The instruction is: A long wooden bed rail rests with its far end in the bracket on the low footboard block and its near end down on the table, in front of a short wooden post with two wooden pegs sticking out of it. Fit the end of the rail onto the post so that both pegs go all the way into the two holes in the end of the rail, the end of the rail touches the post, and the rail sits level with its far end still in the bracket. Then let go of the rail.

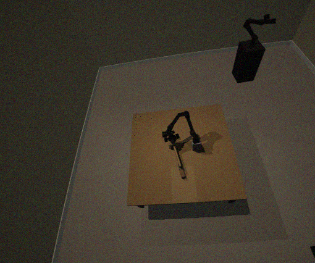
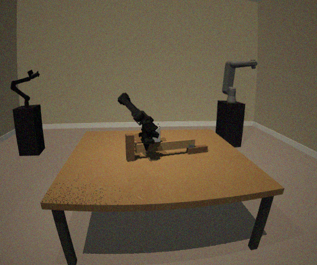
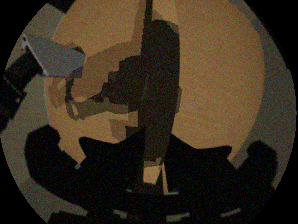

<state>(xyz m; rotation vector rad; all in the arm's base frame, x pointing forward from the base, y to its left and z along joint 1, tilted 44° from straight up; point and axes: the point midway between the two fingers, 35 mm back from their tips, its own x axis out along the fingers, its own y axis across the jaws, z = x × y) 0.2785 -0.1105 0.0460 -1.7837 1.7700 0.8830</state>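
Note:
The bed rail (image 1: 176, 155) (image 2: 176, 145) is raised off the table at its near end and looks nearly level. Its far end is at the bracket on the low footboard block (image 1: 183, 175) (image 2: 197, 150). The upright wooden post (image 2: 130, 148) stands just left of the rail's near end in the exterior view, with a narrow gap seen between them. My gripper (image 2: 150, 150) is shut on the rail near that end. In the wrist view a long dark shape runs up from between the fingers. The holes and how far the pegs sit in them cannot be made out; the arm hides the post in the top view.
The arm's base (image 1: 198, 147) stands on the wooden table (image 1: 155, 191) (image 2: 168, 183), to the right of the gripper in the top view. Two other arms stand on black pedestals (image 2: 28, 130) (image 2: 230, 122) beyond the table, well away from it.

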